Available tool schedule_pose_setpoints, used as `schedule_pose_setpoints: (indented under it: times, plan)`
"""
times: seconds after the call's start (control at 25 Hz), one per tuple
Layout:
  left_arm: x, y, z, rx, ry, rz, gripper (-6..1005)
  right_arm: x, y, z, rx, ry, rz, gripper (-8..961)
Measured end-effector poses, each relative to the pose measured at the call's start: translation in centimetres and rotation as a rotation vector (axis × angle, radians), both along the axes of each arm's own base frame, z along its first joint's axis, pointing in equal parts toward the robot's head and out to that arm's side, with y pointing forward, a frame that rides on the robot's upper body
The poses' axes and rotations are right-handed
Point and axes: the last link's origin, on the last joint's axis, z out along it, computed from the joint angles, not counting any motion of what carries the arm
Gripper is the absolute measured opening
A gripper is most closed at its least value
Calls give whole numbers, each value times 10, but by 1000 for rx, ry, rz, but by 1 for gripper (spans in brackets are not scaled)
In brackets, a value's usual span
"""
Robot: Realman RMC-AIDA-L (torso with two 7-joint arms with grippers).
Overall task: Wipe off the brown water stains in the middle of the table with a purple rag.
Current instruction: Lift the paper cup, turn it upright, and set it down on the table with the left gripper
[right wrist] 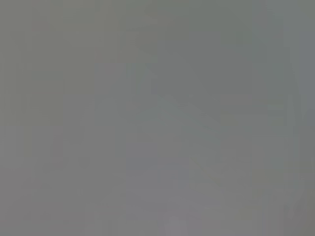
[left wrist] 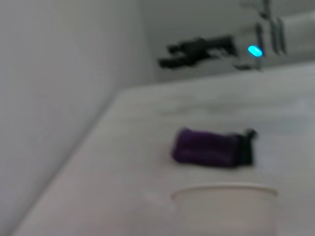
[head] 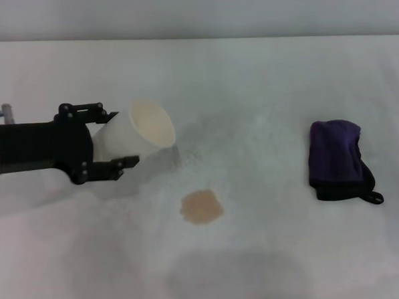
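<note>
While flat, purple rag [head: 335,158] lies lengthwise front-to-back.

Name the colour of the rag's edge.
Black, edging the small folded dark-purple cloth rag; clearest in the head view.

A white cup [head: 143,134] is seen in the left half of the head view. It is tilted, with its mouth turned upward and toward the right, and its inside looks pale cream. No contents can be made out in it. In the left wrist view only the upper rim of the cup [left wrist: 224,206] is shown, close to the camera. A faint grey speckled smudge [head: 207,133] is spread just to the right of the cup. A soft grey shadow [head: 239,279] lies near the front edge. A plain grey wall [head: 193,12] is seen behind. Only flat grey is shown in the right wrist view.
</note>
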Motion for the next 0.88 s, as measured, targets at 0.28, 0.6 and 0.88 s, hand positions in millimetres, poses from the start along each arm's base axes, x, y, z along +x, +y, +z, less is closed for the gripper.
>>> schedule_pose_setpoints:
  times: [0.28, 0.6, 0.88]
  plan:
    - [-14, 6, -36, 131, -184, 127, 727, -9, 9, 0, -57, -84, 51, 872]
    - [-28, 3, -36, 228, -395, 299, 726, -12, 14, 4, -96, -154, 84, 872]
    - [-45, -10, -51, 191, -415, 423, 726, -12, 14, 4, -108, -166, 85, 874]
